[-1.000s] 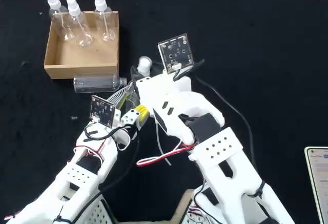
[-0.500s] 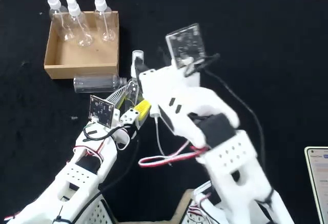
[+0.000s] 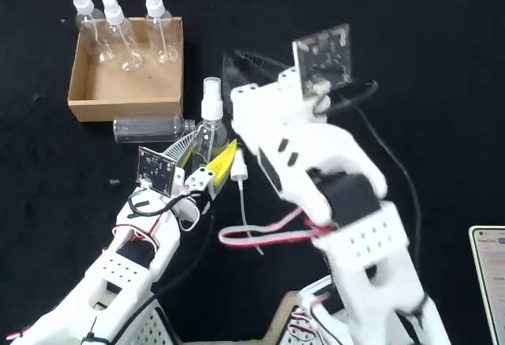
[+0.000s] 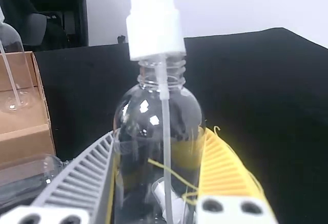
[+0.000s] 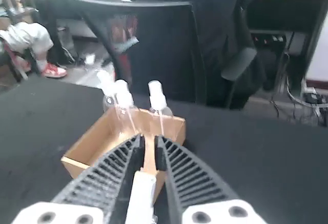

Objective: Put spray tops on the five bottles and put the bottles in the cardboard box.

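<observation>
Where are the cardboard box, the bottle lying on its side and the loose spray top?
brown cardboard box [image 3: 118,110], high view, front wall.
clear plastic bottle lying down [image 3: 146,129], high view, body.
loose white spray top [image 3: 239,173], high view, head.

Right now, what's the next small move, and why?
Probably lower the right gripper onto the spray top and twist it down: neck threads show below it, so it looks unseated on the bottle held upright by the left gripper.
</observation>
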